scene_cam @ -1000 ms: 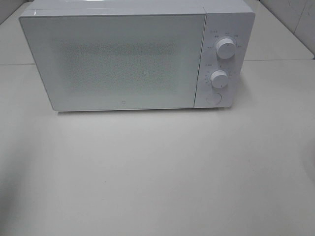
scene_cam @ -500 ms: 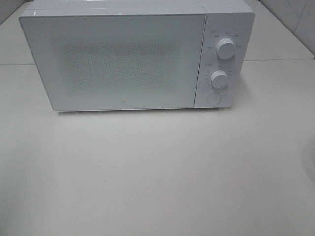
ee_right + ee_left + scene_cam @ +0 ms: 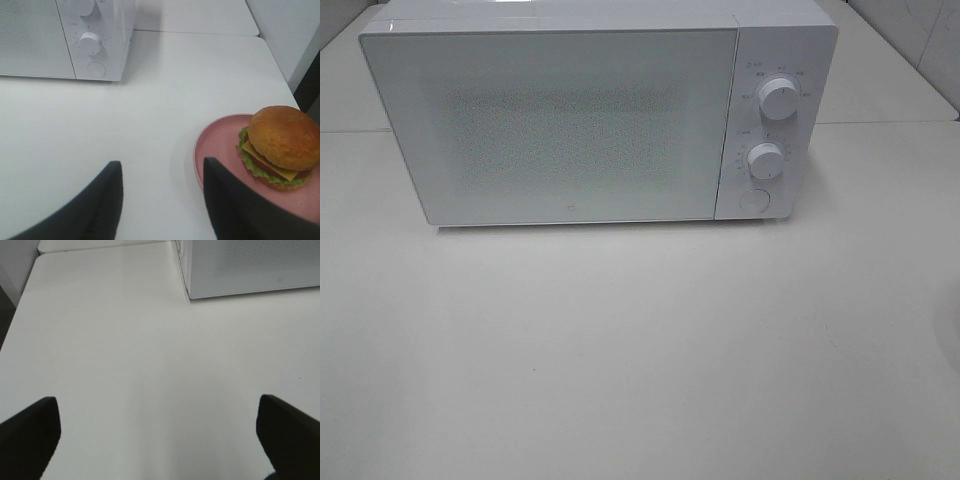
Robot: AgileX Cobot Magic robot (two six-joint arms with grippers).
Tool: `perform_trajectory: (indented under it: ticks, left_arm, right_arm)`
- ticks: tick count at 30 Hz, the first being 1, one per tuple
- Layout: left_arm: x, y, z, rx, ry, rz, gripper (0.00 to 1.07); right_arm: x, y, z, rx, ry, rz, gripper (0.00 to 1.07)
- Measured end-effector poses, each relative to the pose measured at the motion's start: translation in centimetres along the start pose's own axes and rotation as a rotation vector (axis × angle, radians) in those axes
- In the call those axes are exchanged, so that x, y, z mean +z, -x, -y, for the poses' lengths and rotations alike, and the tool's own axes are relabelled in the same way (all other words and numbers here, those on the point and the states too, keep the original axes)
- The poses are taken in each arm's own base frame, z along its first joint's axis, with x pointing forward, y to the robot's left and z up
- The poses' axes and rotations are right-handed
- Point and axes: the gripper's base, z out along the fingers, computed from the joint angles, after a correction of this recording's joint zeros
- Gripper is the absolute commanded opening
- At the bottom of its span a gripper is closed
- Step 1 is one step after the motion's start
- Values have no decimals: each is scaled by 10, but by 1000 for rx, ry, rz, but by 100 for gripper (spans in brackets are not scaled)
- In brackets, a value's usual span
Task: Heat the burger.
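The burger (image 3: 282, 142), with a glossy brown bun and green and yellow filling, sits on a round pink plate (image 3: 212, 150); both show only in the right wrist view. My right gripper (image 3: 163, 164) is open and empty above the bare table, beside the plate and not touching it. The white microwave (image 3: 570, 120) stands at the back of the table with its door shut. My left gripper (image 3: 157, 400) is wide open and empty over bare table, short of the microwave's corner (image 3: 250, 265). Neither gripper shows in the exterior high view.
The microwave's panel has two round knobs (image 3: 777, 98) (image 3: 765, 160) and a round button (image 3: 753, 200). The white table (image 3: 640, 350) runs to an edge close behind the plate in the right wrist view. A seam (image 3: 880, 122) crosses the table beside the microwave.
A dark shadow at the left edge of the exterior high view has faded. A faint pale patch is still there at the right edge. The microwave has not moved.
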Motion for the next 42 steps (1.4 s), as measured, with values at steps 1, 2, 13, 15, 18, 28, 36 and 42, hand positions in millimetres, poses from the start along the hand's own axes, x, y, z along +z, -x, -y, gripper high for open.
perform_trajectory:
  ticks: [1, 2, 13, 15, 18, 28, 36, 42]
  left_arm:
    - [-6, -4, 0, 9, 13, 42, 101]
    - [-6, -4, 0, 9, 13, 42, 101]
    - [-11, -7, -1, 18, 42, 76, 101]
    - [-11, -7, -1, 17, 42, 76, 101]
    - [-11, -7, -1, 17, 42, 76, 101]
    - [-11, -7, -1, 16, 42, 76, 101]
    - [-11, -7, -1, 16, 42, 76, 101]
    - [-11, -7, -1, 16, 42, 76, 101]
  right_arm:
    - [0, 0, 0, 0, 0, 0, 52]
    - [0, 0, 0, 0, 0, 0, 52]
    - [0, 0, 0, 0, 0, 0, 52]
    - [0, 0, 0, 0, 0, 0, 52]
    - [0, 0, 0, 0, 0, 0, 52]
    - [0, 0, 0, 0, 0, 0, 52]
    - [0, 0, 0, 0, 0, 0, 52]
    - [0, 0, 0, 0, 0, 0, 52]
